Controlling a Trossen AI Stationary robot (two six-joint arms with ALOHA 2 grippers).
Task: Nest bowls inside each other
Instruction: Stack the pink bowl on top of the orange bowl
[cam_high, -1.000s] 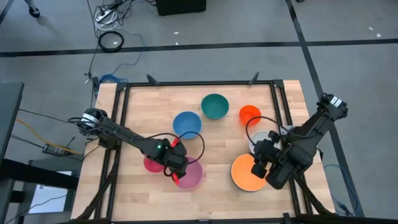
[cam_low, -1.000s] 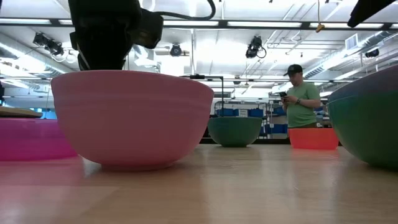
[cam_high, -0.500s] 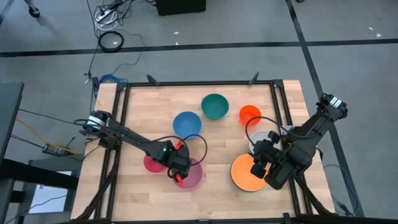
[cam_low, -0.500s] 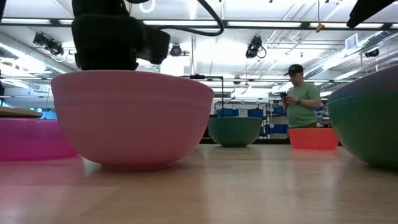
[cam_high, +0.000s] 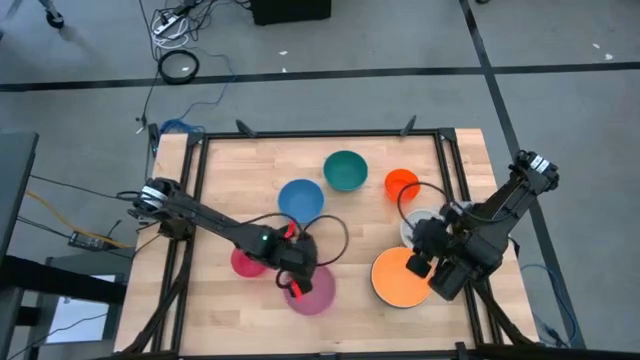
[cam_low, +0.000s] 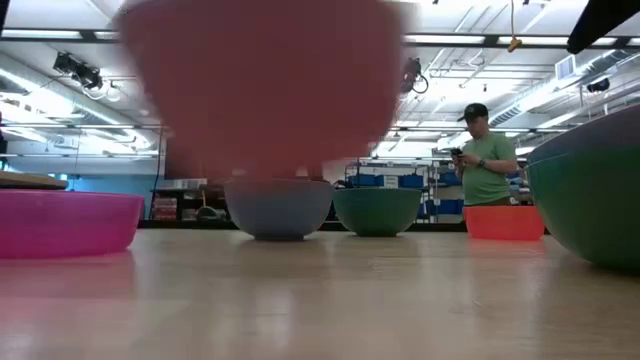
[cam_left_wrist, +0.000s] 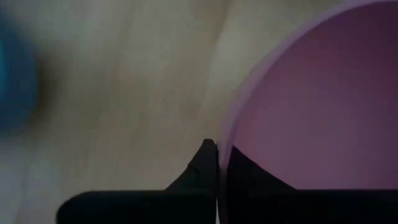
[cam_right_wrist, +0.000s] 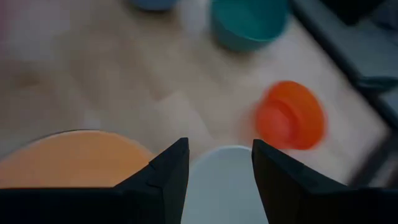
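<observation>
At the near middle of the wooden desk (cam_high: 230, 175), the left pincer (cam_high: 297, 280) is clamped shut on the rim of the round pink plastic bowl (cam_high: 312, 289), one finger inside the wall and one outside, as the left wrist view shows (cam_left_wrist: 217, 163); in the low view the pink bowl (cam_low: 262, 90) hangs blurred above the wood, so it is judged lifted clear of the desk; the round magenta-red plastic bowl (cam_high: 243, 264) sits just beside it toward the left arm's base, and the round blue plastic bowl (cam_high: 300, 197) stands farther back, with the teal round plastic bowl (cam_high: 345, 170) beyond that; which bowl the pink one should go into cannot be told from here, though the left arm is plainly the nearer to all three; none of these bowls appears to hold anything. On the right side, the right pincer (cam_high: 428, 252) hovers with its fingers only part open and gripping nothing, over the near edge of the white round plastic bowl (cam_right_wrist: 225, 183); the wide orange round plastic bowl (cam_high: 400, 278) lies just beside the white one, toward the desk's front, and the small orange-red round plastic bowl (cam_high: 402, 183) stands apart toward the back; the white bowl lies straight ahead between the spread fingers, so a short descent would likely put them on its rim.
</observation>
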